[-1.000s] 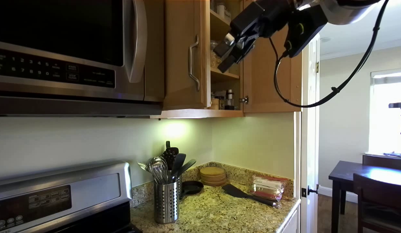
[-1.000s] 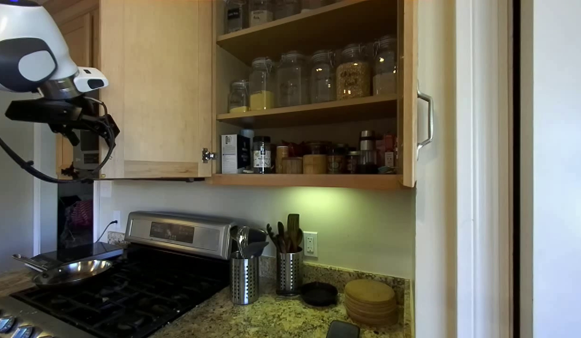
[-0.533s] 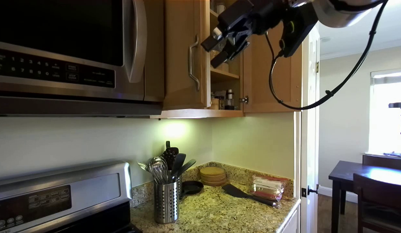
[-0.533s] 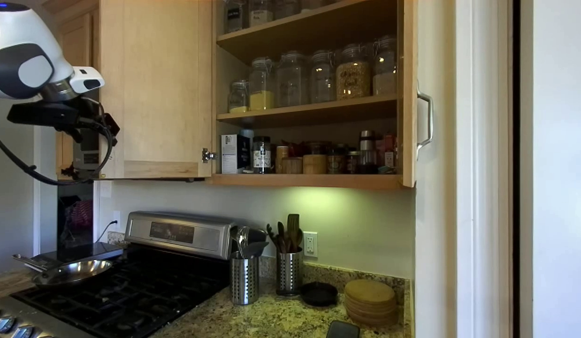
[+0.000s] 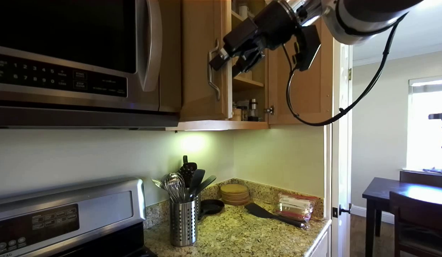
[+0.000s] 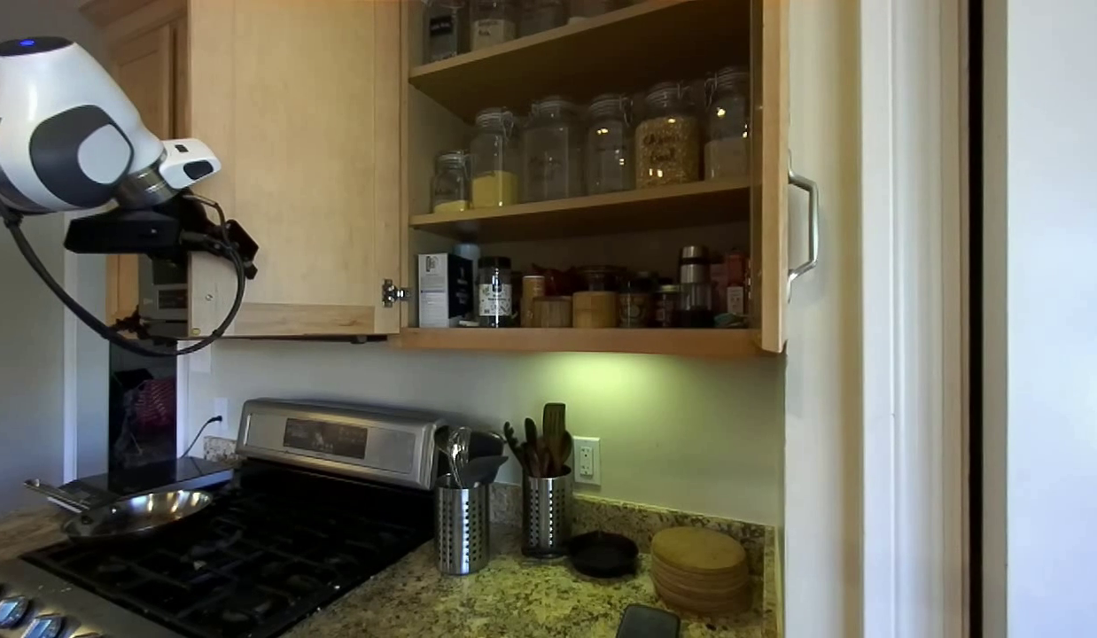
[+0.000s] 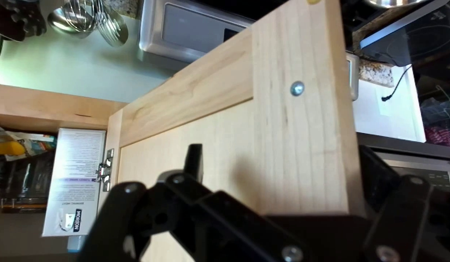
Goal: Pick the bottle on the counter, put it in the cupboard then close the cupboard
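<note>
Cupboard (image 6: 575, 341) with glass jars (image 6: 610, 146) above, bottle (image 6: 495, 293) beside box (image 6: 444, 291) below

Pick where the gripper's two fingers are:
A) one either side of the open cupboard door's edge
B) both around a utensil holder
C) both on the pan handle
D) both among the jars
A: in the wrist view, the open gripper has one finger over the inner face of the cupboard door and the other beyond its free edge.
</note>
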### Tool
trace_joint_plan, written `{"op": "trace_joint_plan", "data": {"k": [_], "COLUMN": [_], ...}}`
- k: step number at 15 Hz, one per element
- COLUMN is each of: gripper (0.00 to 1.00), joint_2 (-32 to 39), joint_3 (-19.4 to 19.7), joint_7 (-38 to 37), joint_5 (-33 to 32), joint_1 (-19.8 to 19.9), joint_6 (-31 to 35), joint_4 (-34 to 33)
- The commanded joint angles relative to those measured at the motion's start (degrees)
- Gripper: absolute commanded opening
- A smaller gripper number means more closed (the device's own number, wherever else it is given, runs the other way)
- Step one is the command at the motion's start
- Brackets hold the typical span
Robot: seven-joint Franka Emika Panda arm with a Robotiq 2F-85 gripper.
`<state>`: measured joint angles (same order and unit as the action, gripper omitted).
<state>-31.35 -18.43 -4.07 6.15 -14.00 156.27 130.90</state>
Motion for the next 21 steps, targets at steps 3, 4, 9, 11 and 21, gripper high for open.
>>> {"op": "trace_joint_plan", "data": {"k": [3,4,9,11,21], "gripper": [1.0,1.0,1.0,1.0,1.0], "joint_2": [-0.5,-0.4,-3.6,-6.4,-8.0], "joint_3": [0.9,1.5,3.9,4.8,6.0], "joint_7": [-2.1,-1.7,-0.1,0.4,-2.3], "joint_5": [-4.8,-5.4,-8.2,-8.6,-23.1], "joint_1": [3.5,4.2,6.8,7.4,30.1], "joint_6": [1.6,2.1,2.9,1.8,7.0], "joint_4": [1.0,1.7,6.3,7.8,12.7]}}
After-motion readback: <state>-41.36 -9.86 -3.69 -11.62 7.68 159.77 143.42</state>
